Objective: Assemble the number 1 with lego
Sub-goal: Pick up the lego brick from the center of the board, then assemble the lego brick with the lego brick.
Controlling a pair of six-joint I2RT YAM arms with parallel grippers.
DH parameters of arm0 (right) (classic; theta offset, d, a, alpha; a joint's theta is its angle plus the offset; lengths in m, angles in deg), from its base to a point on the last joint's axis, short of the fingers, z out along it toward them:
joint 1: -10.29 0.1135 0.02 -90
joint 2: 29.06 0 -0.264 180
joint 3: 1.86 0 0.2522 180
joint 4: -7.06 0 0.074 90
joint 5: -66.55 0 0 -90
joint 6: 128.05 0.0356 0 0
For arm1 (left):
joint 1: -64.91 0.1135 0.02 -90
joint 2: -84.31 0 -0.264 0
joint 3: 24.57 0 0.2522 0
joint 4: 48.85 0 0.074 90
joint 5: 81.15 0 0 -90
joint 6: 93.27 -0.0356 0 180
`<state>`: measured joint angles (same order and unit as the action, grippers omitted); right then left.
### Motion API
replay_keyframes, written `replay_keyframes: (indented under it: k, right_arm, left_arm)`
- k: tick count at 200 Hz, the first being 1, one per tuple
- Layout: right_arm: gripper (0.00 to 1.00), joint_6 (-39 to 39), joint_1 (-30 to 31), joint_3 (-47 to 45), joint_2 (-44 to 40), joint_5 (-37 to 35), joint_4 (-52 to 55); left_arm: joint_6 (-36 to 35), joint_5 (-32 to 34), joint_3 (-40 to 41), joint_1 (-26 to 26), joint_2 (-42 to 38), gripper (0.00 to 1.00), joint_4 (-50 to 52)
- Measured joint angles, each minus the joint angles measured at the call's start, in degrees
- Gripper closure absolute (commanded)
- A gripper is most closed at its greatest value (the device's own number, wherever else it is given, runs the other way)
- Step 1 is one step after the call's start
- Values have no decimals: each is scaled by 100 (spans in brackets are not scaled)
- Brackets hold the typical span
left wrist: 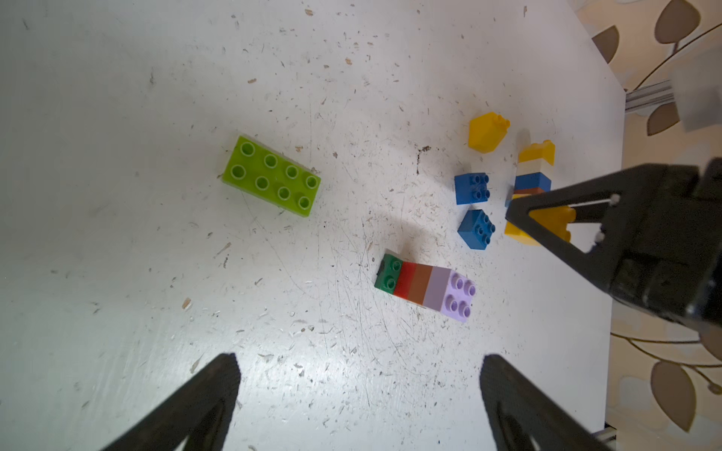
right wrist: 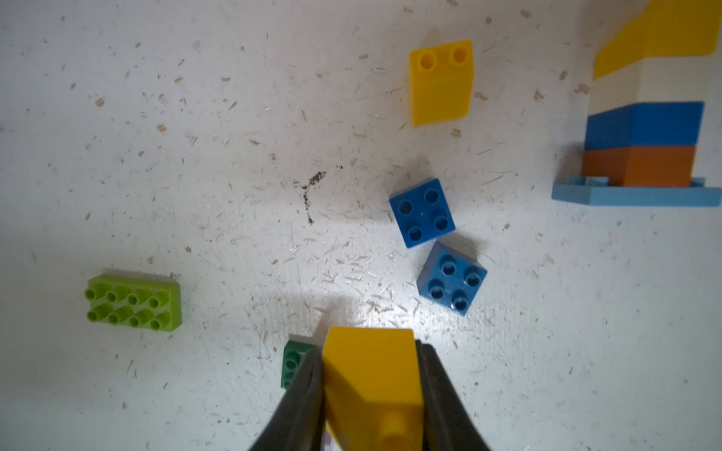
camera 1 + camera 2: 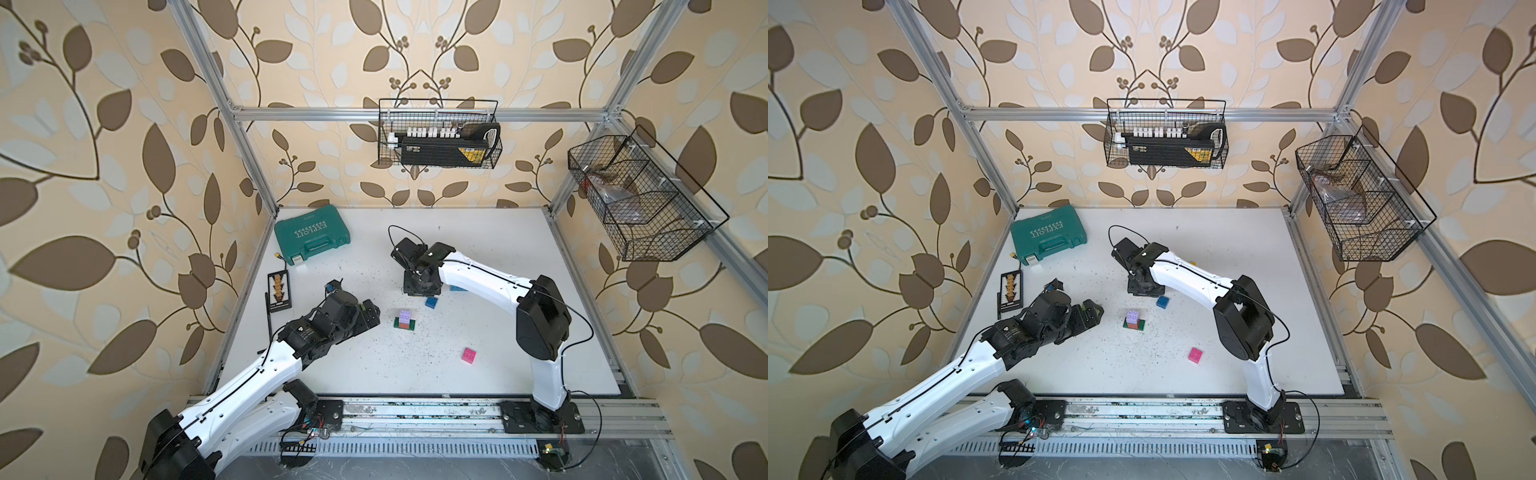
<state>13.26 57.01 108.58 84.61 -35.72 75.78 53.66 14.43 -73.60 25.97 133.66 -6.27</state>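
**Yellow sloped brick in the grip: square it up, then press**

The right tool (image 2: 369,351) is clamped narrow on a yellow sloped brick (image 2: 371,390), with the brick's flanks between the jaws. The left tool (image 1: 359,361) stands wide and holds nothing.

The step, as I judge it, is seating this brick on a stack; which stack I cannot tell. To do it well:
- Square the brick's underside to the target's studs.
- Come straight down and press evenly.
- Let the left tool brace the stack's base so that it neither tips nor slides on the surface (image 2: 195,156).

In a top view, the lilac-topped stack (image 3: 405,320) stands near the right tool at 7 o'clock, apart from it. It is at 3 o'clock of the left tool. The taller yellow-topped tower (image 2: 644,117) lies at 3 o'clock of the right tool, mostly hidden under the arm there.
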Motion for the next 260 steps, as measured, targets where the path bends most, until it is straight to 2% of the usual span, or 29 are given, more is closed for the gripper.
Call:
replay_keyframes:
  k: [41, 112, 169, 260]
  right_arm:
    - [83, 581, 575, -35, -136, -212, 149]
    - [84, 1484, 1032, -155, -138, -323, 177]
    - [84, 1814, 1071, -166, -129, -343, 179]
    - [84, 1856, 1058, -203, 127, -356, 48]
  left_arm:
    - [164, 151, 33, 0, -369, 1, 98]
    - [566, 492, 662, 0, -2068, 1, 514]
    - [610, 494, 710, 0, -2129, 1, 584]
    - [608, 492, 710, 0, -2044, 1, 577]
